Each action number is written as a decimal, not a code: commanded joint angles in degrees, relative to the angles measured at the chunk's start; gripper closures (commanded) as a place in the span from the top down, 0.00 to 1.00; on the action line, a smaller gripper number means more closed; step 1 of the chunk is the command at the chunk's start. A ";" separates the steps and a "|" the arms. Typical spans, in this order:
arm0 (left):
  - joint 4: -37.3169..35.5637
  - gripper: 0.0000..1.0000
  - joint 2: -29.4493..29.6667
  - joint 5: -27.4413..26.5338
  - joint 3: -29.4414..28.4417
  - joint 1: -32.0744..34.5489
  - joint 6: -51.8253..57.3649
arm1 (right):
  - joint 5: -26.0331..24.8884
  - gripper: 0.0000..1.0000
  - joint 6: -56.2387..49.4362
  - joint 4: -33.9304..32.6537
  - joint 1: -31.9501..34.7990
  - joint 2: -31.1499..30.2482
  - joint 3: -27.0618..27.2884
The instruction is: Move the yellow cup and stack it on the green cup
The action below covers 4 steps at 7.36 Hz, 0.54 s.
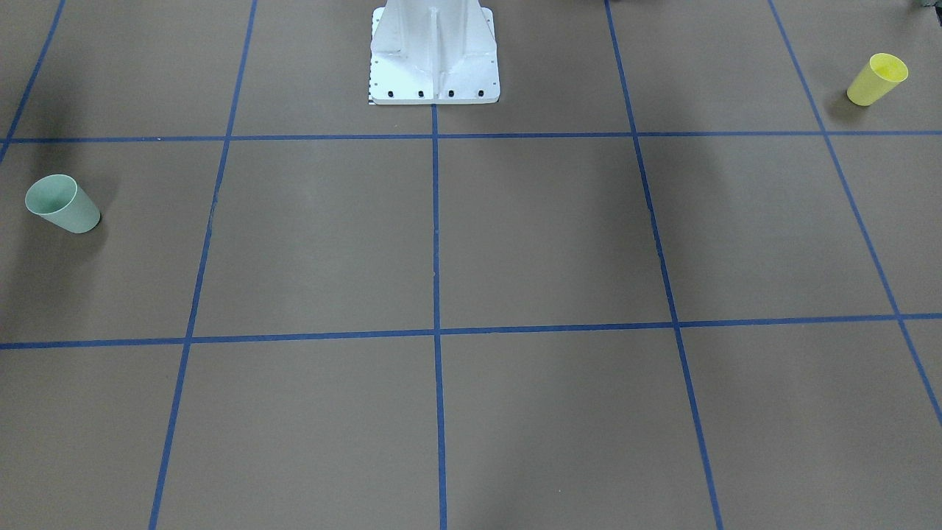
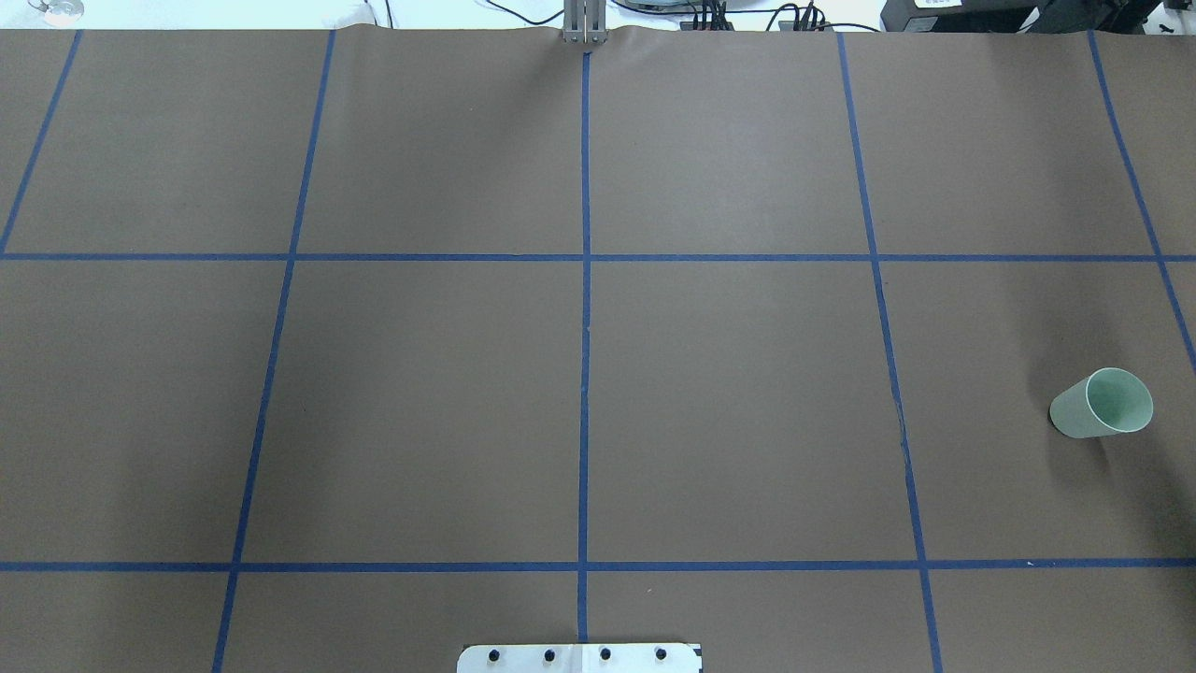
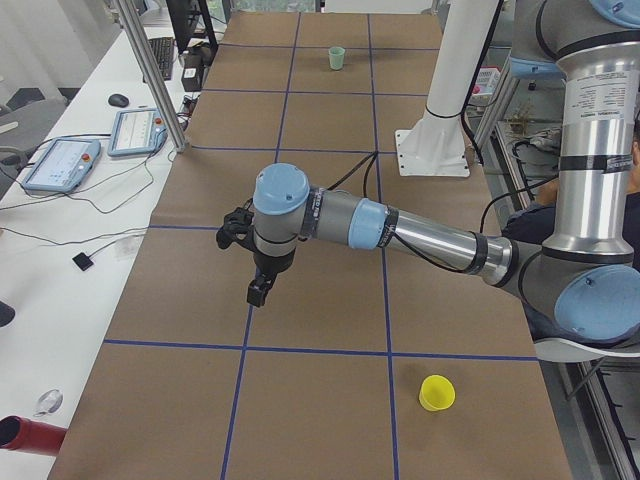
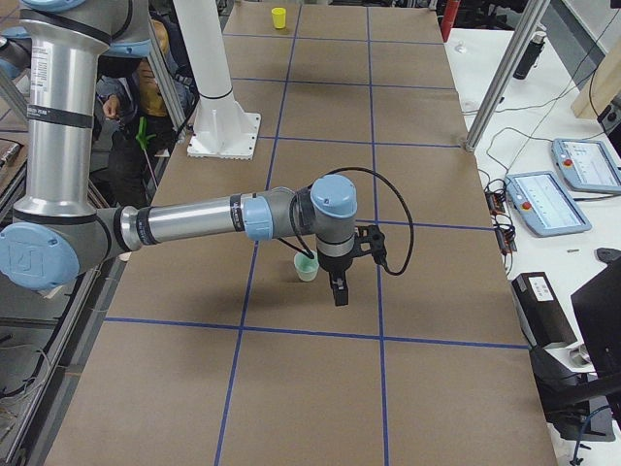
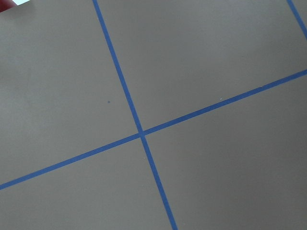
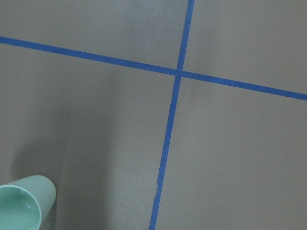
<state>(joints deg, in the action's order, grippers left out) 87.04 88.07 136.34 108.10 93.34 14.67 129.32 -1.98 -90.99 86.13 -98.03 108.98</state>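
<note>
The yellow cup (image 1: 877, 79) stands upright near the table's end on my left side; it also shows in the exterior left view (image 3: 436, 392) and the exterior right view (image 4: 278, 17). The green cup (image 1: 62, 204) stands upright near the opposite end (image 2: 1103, 404) (image 3: 337, 58) (image 4: 307, 268) (image 6: 21, 206). My left gripper (image 3: 260, 292) hangs above the table, apart from the yellow cup. My right gripper (image 4: 339, 291) hangs well above the table, clear of the green cup. Both show only in side views, so I cannot tell whether they are open or shut.
The white robot pedestal (image 1: 434, 55) stands mid-table at the robot's edge. Blue tape lines grid the brown table cover. Tablets (image 3: 60, 160) (image 4: 543, 199), a metal post (image 3: 150, 70) and cables lie beyond the far edge.
</note>
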 commanded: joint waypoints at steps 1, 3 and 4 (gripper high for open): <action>4.60 1.00 -0.52 0.77 0.10 0.00 -1.91 | -0.04 1.00 0.22 0.55 0.00 -0.14 0.27; 6.03 1.00 -0.53 0.50 -0.61 0.00 -2.18 | 0.32 1.00 0.22 0.90 0.09 -0.58 0.00; 6.03 1.00 -0.27 0.50 -0.61 0.00 -2.19 | 0.32 1.00 0.05 0.91 0.09 -0.85 -0.17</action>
<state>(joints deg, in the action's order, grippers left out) 92.73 87.61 136.87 107.59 93.34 12.64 129.53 -1.79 -90.22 86.19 -98.51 108.94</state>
